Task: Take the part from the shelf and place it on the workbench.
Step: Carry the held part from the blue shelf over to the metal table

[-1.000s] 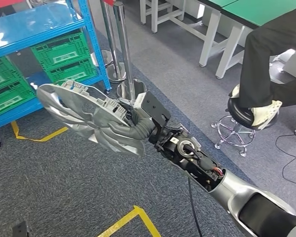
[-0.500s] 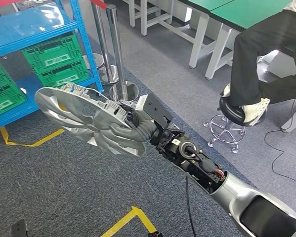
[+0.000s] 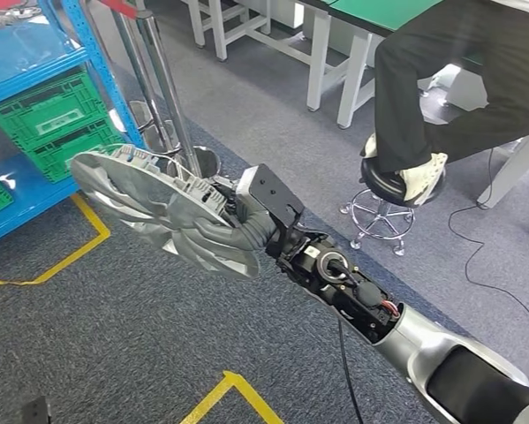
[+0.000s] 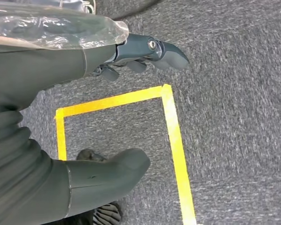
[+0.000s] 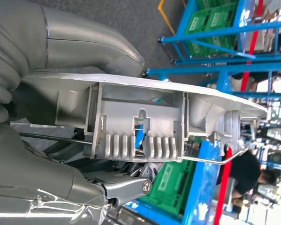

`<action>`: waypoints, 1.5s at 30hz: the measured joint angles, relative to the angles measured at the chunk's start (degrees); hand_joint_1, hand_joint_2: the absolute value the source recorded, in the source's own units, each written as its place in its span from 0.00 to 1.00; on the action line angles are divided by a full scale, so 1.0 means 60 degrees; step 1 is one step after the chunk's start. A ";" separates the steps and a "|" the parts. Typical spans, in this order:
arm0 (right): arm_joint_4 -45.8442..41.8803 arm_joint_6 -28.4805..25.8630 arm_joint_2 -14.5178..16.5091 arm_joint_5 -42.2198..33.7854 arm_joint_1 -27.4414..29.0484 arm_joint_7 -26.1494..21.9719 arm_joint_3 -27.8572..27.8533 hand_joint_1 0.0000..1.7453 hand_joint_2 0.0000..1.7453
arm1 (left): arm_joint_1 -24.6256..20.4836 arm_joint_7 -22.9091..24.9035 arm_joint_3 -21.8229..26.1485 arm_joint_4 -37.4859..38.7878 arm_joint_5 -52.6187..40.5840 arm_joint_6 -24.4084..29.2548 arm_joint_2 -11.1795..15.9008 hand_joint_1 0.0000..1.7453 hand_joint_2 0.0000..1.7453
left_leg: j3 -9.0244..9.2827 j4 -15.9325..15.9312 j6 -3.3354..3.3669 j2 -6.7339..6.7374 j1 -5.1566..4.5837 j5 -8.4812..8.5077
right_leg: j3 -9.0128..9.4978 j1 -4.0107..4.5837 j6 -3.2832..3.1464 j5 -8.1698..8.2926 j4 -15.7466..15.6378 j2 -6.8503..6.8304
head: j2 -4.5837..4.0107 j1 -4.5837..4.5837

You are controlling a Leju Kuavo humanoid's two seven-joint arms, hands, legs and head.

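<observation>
**Wheel cover in my right hand, held over the carpet**

On the far left I see the blue shelf (image 3: 28, 190) with green crates (image 3: 55, 124) on its lower levels, and yellow floor tape (image 3: 55, 261) running along the grey carpet (image 3: 115, 353) in front of it. My left hand (image 4: 107, 117) hangs over a corner of yellow tape in its wrist view, thumb and fingers apart with nothing between them, so I read it as released.

Moving right, the silver wheel cover (image 3: 162, 212) sits in mid-air above the carpet, held steeply upright, well clear of the shelf. My right hand (image 3: 241, 231) grasps it at its near rim; in the right wrist view the thumb lies along one face of the wheel cover (image 5: 139, 122) and the fingers press against the ribbed back side. Just behind the cover stand two metal posts (image 3: 164, 88) on round bases.

Further right, white legs carry a green worktop (image 3: 381, 13). Beside it a person in dark trousers (image 3: 448, 88) sits with a foot on a black stool (image 3: 384, 190), with a thin cable (image 3: 474, 256) trailing across the carpet
</observation>
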 joint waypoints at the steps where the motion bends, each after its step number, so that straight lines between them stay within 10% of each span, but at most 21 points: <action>1: -0.0006 -0.0013 -0.0001 0.0002 0.0015 0.0035 0.0002 1.00 1.00 | 0.0012 0.0003 -0.0004 0.0000 0.0004 0.0000 -0.0002 0.00 1.00 | -0.0011 -0.0060 0.0029 -0.0012 -0.0002 0.0159 | 0.0004 0.0006 -0.0001 -0.0001 0.0001 0.0072 | 0.0000 -0.0004; 4: -0.0066 -0.0033 -0.0001 0.0002 0.0032 0.0079 0.0002 1.00 1.00 | 0.0003 0.0005 -0.0011 -0.0002 0.0009 0.0000 0.0023 0.00 1.00 | 0.0823 -0.1965 0.0203 -0.0217 -0.0025 0.1165 | 0.0014 0.0026 0.0018 -0.0018 0.0005 0.0284 | 0.0000 -0.0014; 7: -0.0122 -0.0040 -0.0001 0.0002 0.0031 0.0077 0.0000 1.00 1.00 | -0.0017 0.0005 -0.0014 -0.0004 0.0015 0.0000 0.0060 0.00 1.00 | 0.1244 -0.2899 0.0308 -0.0364 -0.0076 0.1376 | -0.0052 0.0017 0.0121 -0.0030 0.0009 0.0438 | 0.0000 -0.0013; 10: -0.0164 -0.0051 -0.0013 0.0002 0.0046 0.0089 -0.0013 1.00 1.00 | -0.0030 0.0005 -0.0029 -0.0004 0.0022 -0.0001 0.0037 0.00 1.00 | 0.1313 -0.3009 0.0408 -0.0228 -0.0026 0.1393 | -0.0161 0.0019 0.0278 -0.0200 0.0195 0.0335 | 0.0000 0.0014; 14: -0.0185 -0.0047 -0.0023 0.0001 0.0049 0.0077 -0.0017 1.00 1.00 | -0.0023 0.0005 -0.0057 -0.0004 0.0020 -0.0004 0.0022 0.00 1.00 | 0.1396 -0.3056 0.0520 -0.0032 0.0009 0.1365 | -0.1266 -0.0012 0.0419 -0.1259 0.2543 -0.0079 | 0.0000 0.0138; 16: -0.0185 -0.0049 -0.0033 0.0002 0.0071 0.0092 -0.0010 1.00 1.00 | -0.0014 0.0005 -0.0069 -0.0004 0.0022 -0.0005 0.0017 0.00 1.00 | 0.1419 -0.3045 0.0517 0.0047 0.0010 0.1334 | -0.1510 -0.0044 0.0463 -0.1198 0.2950 -0.0122 | 0.0000 0.0149; 21: -0.0218 -0.0069 -0.0054 0.0008 0.0040 0.0131 -0.0013 1.00 1.00 | -0.0008 0.0005 -0.0090 -0.0004 0.0039 -0.0018 -0.0014 0.00 1.00 | 0.1466 -0.2919 0.0336 0.0197 -0.0043 0.1200 | -0.0247 -0.0001 0.0356 0.0052 0.0227 -0.0455 | 0.0000 0.0197; 25: -0.0293 -0.0123 -0.0066 0.0029 0.0060 0.0184 -0.0015 1.00 1.00 | 0.0000 0.0005 -0.0093 -0.0004 0.0084 -0.0018 -0.0016 0.00 1.00 | 0.1376 -0.2760 0.0155 0.0286 -0.0051 0.1077 | -0.0201 -0.0002 0.0156 0.0064 0.0081 -0.0297 | 0.0000 0.0120; 29: -0.0350 -0.0164 -0.0071 0.0027 0.0060 0.0233 -0.0017 1.00 1.00 | 0.0021 0.0005 -0.0107 -0.0004 0.0100 -0.0031 -0.0009 0.00 1.00 | 0.0346 -0.0565 0.0017 0.0018 -0.0017 -0.0007 | -0.0211 -0.0032 0.0015 0.0113 0.0046 -0.0088 | 0.0000 0.0017; 31: -0.0362 -0.0181 -0.0073 0.0027 0.0093 0.0266 -0.0017 1.00 1.00 | 0.0054 0.0005 -0.0124 -0.0004 0.0112 -0.0045 -0.0006 0.00 1.00 | 0.0000 0.0065 0.0010 -0.0010 -0.0013 -0.0068 | -0.0214 -0.0029 0.0012 0.0113 0.0048 0.0056 | 0.0000 0.0004; 35: -0.0371 -0.0192 -0.0076 0.0030 0.0111 0.0276 -0.0021 1.00 1.00 | 0.0035 0.0005 -0.0158 -0.0004 0.0137 -0.0046 0.0024 0.00 1.00 | 0.1019 -0.2171 0.0105 -0.0330 0.0036 0.1076 | -0.0233 -0.0012 0.0060 0.0117 0.0072 0.0390 | 0.0000 -0.0011; 40: -0.0386 -0.0209 -0.0088 0.0031 0.0114 0.0268 -0.0041 1.00 1.00 | 0.0002 0.0011 -0.0248 -0.0007 0.0140 -0.0045 0.0014 0.00 1.00 | 0.1339 -0.2843 0.0299 -0.0324 0.0046 0.1198 | -0.0399 -0.0030 0.0308 0.0101 0.0109 0.0593 | 0.0000 -0.0004; 45: -0.0396 -0.0216 -0.0114 0.0031 0.0100 0.0262 -0.0072 1.00 1.00 | -0.0009 0.0012 -0.0299 -0.0011 0.0158 -0.0044 0.0004 0.00 1.00 | 0.1398 -0.2888 0.0493 0.0083 0.0016 0.1180 | -0.1545 -0.0060 0.0456 -0.1070 0.2638 -0.0087 | 0.0000 0.0163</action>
